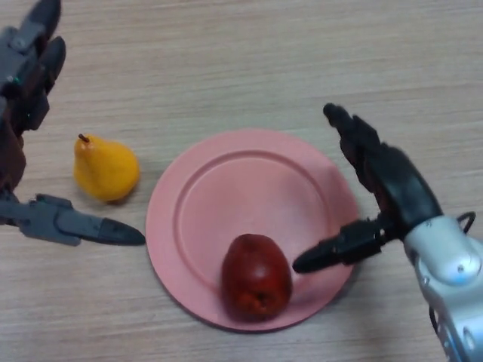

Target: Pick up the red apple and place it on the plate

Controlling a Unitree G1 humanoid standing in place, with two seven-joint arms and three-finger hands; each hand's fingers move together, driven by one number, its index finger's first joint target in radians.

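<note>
The red apple point(256, 276) sits on the pink plate point(226, 188), near the plate's front edge. My right hand point(392, 185) is over the plate's right rim, open, with fingers stretched toward the far side and the thumb pointing left, its tip just right of the apple and apart from it. My left hand point(30, 75) is open at the left edge of the view, its thumb held above the table in front of a pear.
A yellow pear point(106, 170) lies on the wooden table point(249, 60) left of the plate, between my left hand's fingers and thumb, not held.
</note>
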